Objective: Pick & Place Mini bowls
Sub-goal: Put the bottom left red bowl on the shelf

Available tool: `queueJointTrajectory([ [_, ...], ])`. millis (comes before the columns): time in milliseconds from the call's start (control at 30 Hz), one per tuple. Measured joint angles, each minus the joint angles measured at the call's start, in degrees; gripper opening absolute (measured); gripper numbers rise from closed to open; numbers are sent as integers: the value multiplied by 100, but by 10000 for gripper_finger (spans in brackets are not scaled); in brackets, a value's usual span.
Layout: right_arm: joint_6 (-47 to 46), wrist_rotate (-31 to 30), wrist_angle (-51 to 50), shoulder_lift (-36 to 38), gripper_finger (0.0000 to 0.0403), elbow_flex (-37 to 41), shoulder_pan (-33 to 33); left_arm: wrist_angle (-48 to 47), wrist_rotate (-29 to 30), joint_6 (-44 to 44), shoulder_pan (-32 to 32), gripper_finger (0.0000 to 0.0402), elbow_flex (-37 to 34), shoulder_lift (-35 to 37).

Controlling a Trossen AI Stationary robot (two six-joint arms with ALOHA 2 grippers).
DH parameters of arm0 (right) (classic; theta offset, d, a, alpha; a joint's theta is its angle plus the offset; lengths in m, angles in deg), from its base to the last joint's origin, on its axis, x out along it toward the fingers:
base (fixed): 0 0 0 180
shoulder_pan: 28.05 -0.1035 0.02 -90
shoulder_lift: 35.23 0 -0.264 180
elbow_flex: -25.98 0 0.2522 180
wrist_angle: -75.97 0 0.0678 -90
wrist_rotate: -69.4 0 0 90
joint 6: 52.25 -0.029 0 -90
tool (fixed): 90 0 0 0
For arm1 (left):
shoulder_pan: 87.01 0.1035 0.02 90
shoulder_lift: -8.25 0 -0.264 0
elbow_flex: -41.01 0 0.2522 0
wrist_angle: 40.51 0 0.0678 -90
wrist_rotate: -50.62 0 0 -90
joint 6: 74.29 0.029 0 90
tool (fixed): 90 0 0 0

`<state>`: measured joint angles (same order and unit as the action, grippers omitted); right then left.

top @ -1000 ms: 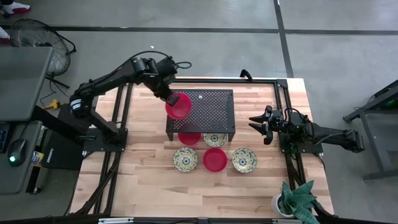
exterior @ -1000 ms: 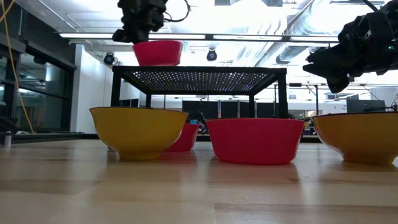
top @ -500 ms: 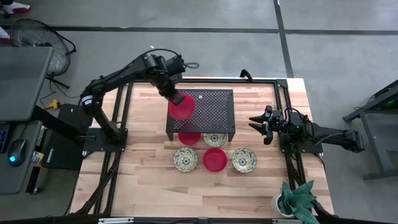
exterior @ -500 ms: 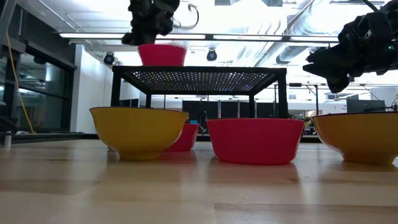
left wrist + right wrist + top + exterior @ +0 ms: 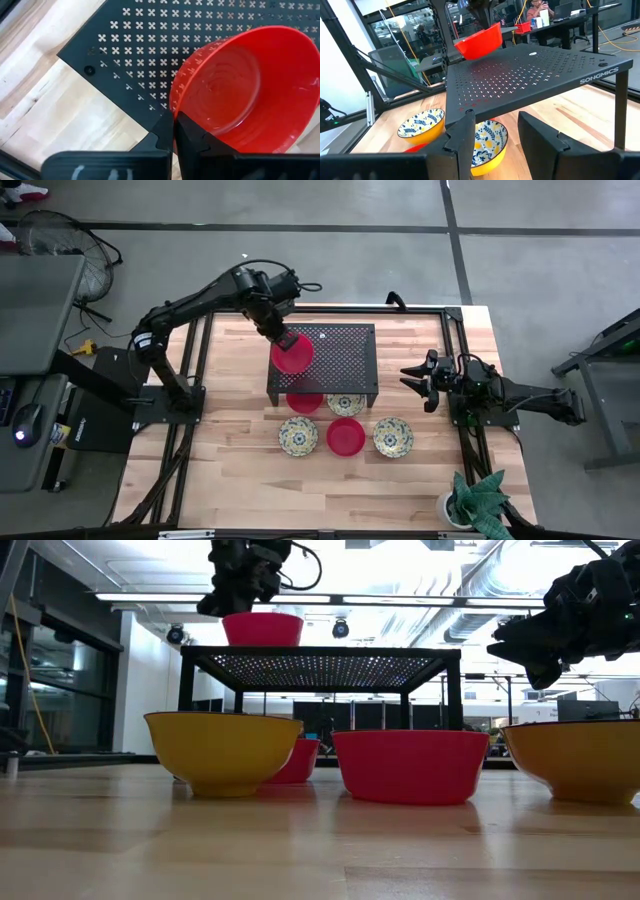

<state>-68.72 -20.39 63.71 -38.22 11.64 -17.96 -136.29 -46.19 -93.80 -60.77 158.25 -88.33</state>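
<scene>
Wooden table carries a black perforated rack.

Six mini bowls in all. Three plain red: one red bowl up on the rack, a second red bowl partly tucked under the rack's front edge, a third red bowl out on the wood. Three cream with blue and yellow flowers: one floral bowl at the rack's front edge, another floral bowl and a last floral bowl flanking the third red one. One black perforated rack. One wooden table. Two dark arms, so two grippers: left gripper, right gripper. One potted plant at the table's corner.
</scene>
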Motion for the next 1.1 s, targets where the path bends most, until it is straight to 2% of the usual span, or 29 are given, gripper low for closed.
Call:
queueJointTrajectory([
  [1100, 0, 0, 0, 0, 138, 0, 0, -36, 102, 42, -79, 0, -11, -240],
])
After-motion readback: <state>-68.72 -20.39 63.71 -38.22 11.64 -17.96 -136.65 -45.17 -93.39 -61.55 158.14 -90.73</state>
